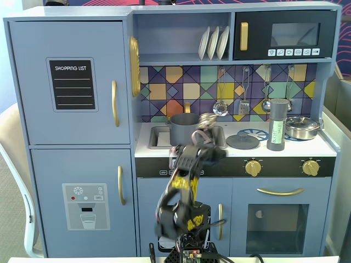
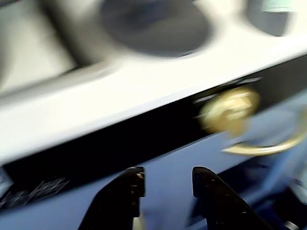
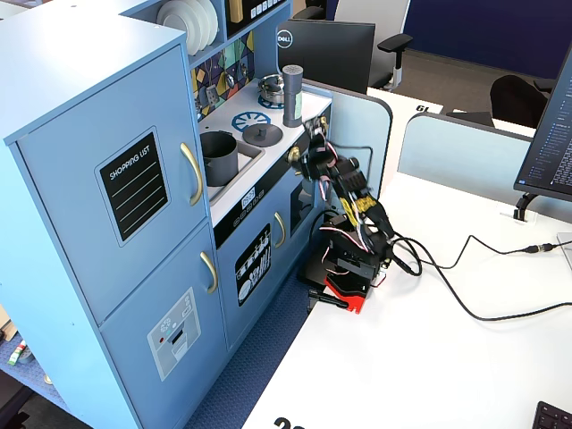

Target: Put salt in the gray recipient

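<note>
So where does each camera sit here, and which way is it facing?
A fixed view: straight in front of the toy kitchen, level; arm in the foreground.
Wrist view: on the arm, blurred, facing a gold knob; pincer fingers at the bottom, apart.
Another fixed view: high, off to the side, looking down; whole arm.
Both fixed views share the gray pot.

- Office, not a real kitchen: blue toy play kitchen (image 3: 134, 179) stands against a white desk (image 3: 429, 357).
- Dell monitor (image 3: 335, 49), office chairs (image 3: 393, 45), and gray desk dividers (image 3: 465, 147) behind.
- Cables (image 3: 483, 304) on the desk; second screen (image 3: 550, 125) and a keyboard corner (image 3: 554, 418) at right.
</note>
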Tool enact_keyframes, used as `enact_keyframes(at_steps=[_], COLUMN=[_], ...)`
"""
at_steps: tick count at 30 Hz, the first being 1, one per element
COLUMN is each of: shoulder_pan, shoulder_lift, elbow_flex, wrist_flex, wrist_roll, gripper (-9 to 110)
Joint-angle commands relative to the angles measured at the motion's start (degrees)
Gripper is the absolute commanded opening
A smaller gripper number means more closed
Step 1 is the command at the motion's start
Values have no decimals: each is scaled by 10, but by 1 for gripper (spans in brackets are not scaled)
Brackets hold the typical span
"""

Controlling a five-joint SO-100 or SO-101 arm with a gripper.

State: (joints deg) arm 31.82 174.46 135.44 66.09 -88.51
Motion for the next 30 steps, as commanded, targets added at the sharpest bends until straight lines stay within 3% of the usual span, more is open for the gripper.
enact_keyframes(at_steps=[1,5,8,13,19,23,30], shoulder_pan=[-120,-174,-220,-286,-381,-383,-321], shoulder_lift=[74,99,99,99,99,99,100], elbow_flex=[55,175,265,396,431,431,431], wrist_flex=[64,75,58,1,29,88,100], wrist_roll=[-70,-105,-32,5,145,52,-2], gripper=[0,0,0,0,0,1,2])
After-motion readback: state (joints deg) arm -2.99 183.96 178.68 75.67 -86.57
